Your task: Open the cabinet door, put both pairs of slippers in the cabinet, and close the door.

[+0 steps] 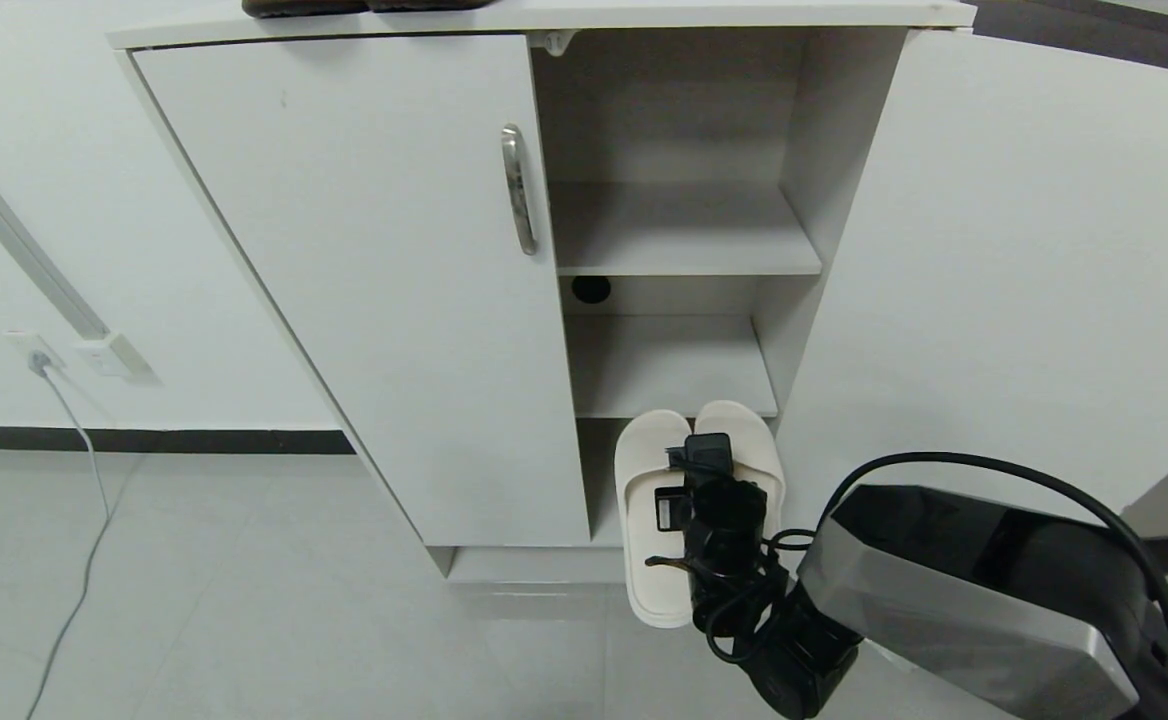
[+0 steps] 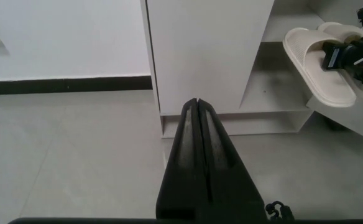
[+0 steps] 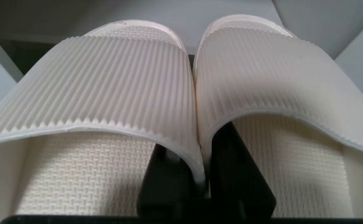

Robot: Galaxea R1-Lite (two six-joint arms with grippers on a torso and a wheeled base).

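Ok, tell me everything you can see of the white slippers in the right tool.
The white slippers are a cream pair of slides, foam-like, with ribbed straps and pebbled footbeds. They sit side by side, inner edges touching, and the right tool is shut on the two inner strap edges. The pair hangs off the floor, toes toward the cabinet, low down at the mouth of its open right side, apparently not yet resting on a shelf.
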